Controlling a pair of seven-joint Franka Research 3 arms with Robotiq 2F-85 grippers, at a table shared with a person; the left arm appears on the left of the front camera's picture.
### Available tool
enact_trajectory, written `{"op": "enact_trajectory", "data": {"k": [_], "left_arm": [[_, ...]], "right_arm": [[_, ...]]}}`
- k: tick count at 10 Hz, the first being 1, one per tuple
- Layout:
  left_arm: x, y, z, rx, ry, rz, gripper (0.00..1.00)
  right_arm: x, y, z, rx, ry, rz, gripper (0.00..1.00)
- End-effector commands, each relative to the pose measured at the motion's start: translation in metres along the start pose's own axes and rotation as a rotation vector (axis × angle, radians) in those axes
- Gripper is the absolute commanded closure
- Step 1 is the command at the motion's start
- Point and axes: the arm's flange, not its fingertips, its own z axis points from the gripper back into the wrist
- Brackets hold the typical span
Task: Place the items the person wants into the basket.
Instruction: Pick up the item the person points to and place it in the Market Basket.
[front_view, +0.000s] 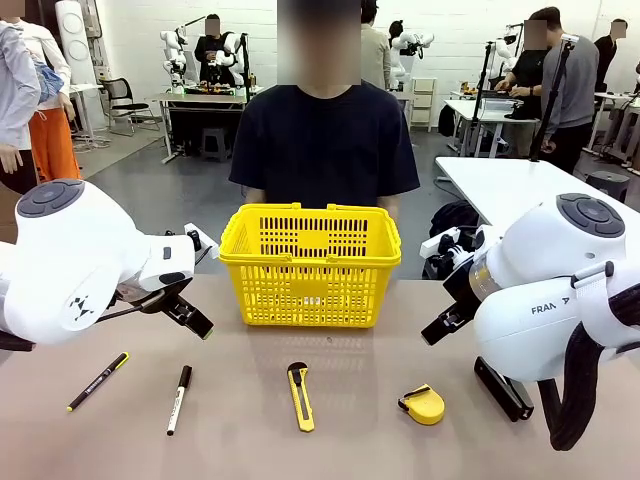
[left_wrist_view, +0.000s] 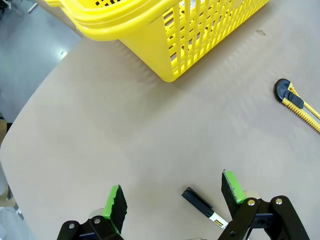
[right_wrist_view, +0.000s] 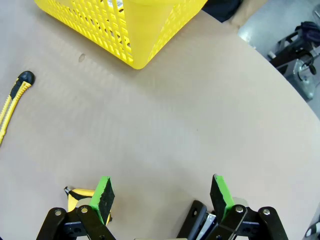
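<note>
Marker (left_wrist_view: 198, 201) just below left gripper (left_wrist_view: 173, 186), jaws apart, tape measure (right_wrist_view: 81, 193) beside right gripper (right_wrist_view: 161, 182), also apart

Marker (left_wrist_view: 200, 202) between parted fingers (left_wrist_view: 114, 202) (basket (left_wrist_view: 200, 45) beyond).

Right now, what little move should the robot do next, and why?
Probably lower the left arm's fingers straight down around the white marker. The fingers are open and hang above the table, and the marker's black cap already lies between them. The marker is on the table, not in the yellow basket.
</note>
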Motion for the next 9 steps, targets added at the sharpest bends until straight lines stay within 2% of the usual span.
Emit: {"op": "enact_trajectory", "data": {"k": [1, 3, 4, 5, 6, 7, 9], "left_arm": [[0.000, 0.000, 0.000, 0.000, 0.000, 0.000, 0.00], [0.000, 0.000, 0.000, 0.000, 0.000, 0.000, 0.00], [0.014, 0.001, 0.038, 0.046, -0.002, -0.008, 0.00], [0.032, 0.007, 0.073, 0.027, 0.030, -0.003, 0.00], [0.053, 0.023, 0.102, 0.050, 0.036, 0.043, 0.00], [0.082, 0.039, 0.138, 0.070, 0.059, 0.036, 0.00], [0.115, 0.040, 0.192, 0.137, 0.079, 0.005, 0.00]], "right_arm": [[0.000, 0.000, 0.000, 0.000, 0.000, -0.001, 0.00], [0.000, 0.000, 0.000, 0.000, 0.000, 0.000, 0.00], [0.005, -0.002, 0.047, 0.025, -0.040, -0.025, 0.00], [0.015, -0.009, 0.094, 0.032, 0.012, -0.005, 0.00], [0.031, -0.022, 0.136, -0.028, 0.062, -0.037, 0.00], [0.054, -0.030, 0.182, -0.071, 0.074, -0.070, 0.00], [0.078, -0.025, 0.253, -0.139, 0.080, -0.073, 0.00]]}}
